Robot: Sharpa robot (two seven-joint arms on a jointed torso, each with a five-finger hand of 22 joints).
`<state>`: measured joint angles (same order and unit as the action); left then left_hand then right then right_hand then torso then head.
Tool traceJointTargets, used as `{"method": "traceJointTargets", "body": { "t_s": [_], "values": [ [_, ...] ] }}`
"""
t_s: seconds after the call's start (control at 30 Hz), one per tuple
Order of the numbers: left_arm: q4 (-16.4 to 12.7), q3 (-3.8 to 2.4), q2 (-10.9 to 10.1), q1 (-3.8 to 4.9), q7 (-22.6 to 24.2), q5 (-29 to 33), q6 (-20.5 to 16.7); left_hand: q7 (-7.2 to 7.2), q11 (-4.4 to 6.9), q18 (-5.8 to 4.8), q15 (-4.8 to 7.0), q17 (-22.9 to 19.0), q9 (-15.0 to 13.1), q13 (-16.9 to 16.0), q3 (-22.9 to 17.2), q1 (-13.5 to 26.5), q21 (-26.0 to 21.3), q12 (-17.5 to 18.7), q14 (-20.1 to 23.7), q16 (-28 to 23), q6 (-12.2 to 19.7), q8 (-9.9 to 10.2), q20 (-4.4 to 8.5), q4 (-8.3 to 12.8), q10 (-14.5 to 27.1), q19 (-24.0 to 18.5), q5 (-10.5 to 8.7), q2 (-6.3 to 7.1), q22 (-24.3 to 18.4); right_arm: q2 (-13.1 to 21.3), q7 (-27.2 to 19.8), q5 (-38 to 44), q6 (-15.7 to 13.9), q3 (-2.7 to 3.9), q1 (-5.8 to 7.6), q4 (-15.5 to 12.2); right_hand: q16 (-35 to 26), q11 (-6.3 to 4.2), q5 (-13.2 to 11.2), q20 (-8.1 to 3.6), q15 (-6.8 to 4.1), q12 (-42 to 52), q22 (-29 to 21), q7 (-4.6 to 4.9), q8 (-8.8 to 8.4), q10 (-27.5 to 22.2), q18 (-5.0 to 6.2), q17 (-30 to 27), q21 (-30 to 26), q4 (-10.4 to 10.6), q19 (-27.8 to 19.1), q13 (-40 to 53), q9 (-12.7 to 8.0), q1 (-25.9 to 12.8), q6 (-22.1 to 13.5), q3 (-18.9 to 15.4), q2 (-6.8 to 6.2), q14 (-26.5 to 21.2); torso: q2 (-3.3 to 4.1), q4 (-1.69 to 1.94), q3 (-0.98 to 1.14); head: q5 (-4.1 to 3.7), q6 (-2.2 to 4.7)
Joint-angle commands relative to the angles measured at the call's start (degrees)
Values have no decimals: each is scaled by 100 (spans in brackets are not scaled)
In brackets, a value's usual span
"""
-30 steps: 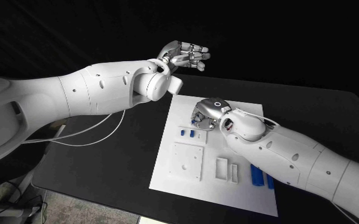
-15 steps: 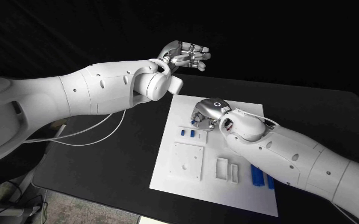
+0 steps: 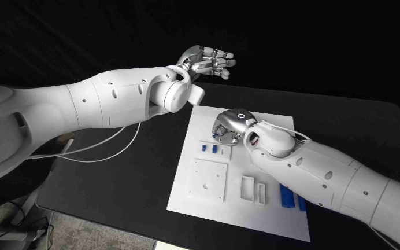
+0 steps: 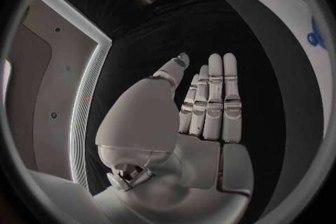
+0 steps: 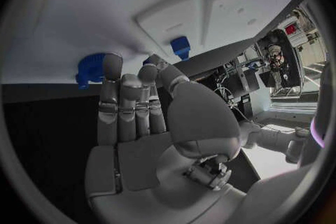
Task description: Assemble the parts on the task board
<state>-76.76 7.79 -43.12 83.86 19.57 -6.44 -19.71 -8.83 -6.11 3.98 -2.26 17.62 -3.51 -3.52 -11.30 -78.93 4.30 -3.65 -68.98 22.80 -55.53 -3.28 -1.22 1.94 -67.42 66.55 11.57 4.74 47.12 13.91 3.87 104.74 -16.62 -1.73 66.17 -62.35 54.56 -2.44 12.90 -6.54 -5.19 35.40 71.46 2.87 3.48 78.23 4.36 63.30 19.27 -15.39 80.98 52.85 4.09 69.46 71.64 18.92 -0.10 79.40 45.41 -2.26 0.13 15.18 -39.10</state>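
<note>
The white task board (image 3: 275, 218) lies in the middle of the black table. Two small blue parts (image 3: 209, 148) sit near its left edge, and two longer blue parts (image 3: 291, 197) lie near its right edge. My right hand (image 3: 229, 126) hovers over the board's far half, fingers closed on a small blue part. In the right wrist view its fingertips (image 5: 112, 61) are next to another blue part (image 5: 89, 69); I cannot tell whether they touch it. A second blue part (image 5: 181, 46) lies beyond. My left hand (image 3: 208, 62) is raised beyond the board's far edge, fingers straight (image 4: 210, 101), empty.
A square white raised plate (image 3: 208, 179) and two narrow white frames (image 3: 254, 190) stand on the board's near half. A white cable (image 3: 100, 146) runs over the table on the left. The left wrist view catches the board's edge (image 4: 294, 11) with a blue part (image 4: 315, 39).
</note>
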Motion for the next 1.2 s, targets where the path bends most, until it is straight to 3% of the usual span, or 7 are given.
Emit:
{"method": "traceJointTargets", "body": {
  "t_s": [0.03, 0.67, 1.2],
  "values": [
    [-10, -3, 12, 8, 27, -7, 86, -1, 3, 70, -30, -6, -3, 1, 11, 2, -29, 26, 3, -39, 55, -31, -17, -8, 38, -9, 25, -26, -1, -25, -35, 1, 63, -4, -8, -17, -38, -24, -33, -7, -17, -23, 12, 21, 14, -9, -66, -13, -32, -27, 43, 8, -3, 14, 25, 14, 42, -5, 1, -2, -2, 12, -3],
    [-13, -3, 9, 19, 12, -8, 93, -1, 3, 70, -30, -6, -3, 1, 11, 2, -29, 26, 3, -39, 55, -31, -17, -8, 38, -9, 25, -26, -1, -61, -73, -4, 166, -4, -7, -52, -90, -18, -61, -1, -12, -39, 32, 31, 16, -34, -61, -49, -74, -42, 30, 7, -3, 32, 9, 55, 48, -39, 2, -5, -3, 60, -30],
    [-13, -2, 12, 27, 0, -8, 100, 0, 4, 71, -29, -7, -3, 1, 8, -5, -29, 25, 2, -41, 54, -31, -16, -16, 39, -3, 26, -28, -16, -87, -98, -6, 220, -5, -8, -18, -199, -13, -105, 6, -6, -87, 43, 41, 16, -47, -57, -139, -146, -51, 25, -45, -3, 40, -2, 117, 51, -76, 4, 2, 4, 54, -41]
  ]
}}
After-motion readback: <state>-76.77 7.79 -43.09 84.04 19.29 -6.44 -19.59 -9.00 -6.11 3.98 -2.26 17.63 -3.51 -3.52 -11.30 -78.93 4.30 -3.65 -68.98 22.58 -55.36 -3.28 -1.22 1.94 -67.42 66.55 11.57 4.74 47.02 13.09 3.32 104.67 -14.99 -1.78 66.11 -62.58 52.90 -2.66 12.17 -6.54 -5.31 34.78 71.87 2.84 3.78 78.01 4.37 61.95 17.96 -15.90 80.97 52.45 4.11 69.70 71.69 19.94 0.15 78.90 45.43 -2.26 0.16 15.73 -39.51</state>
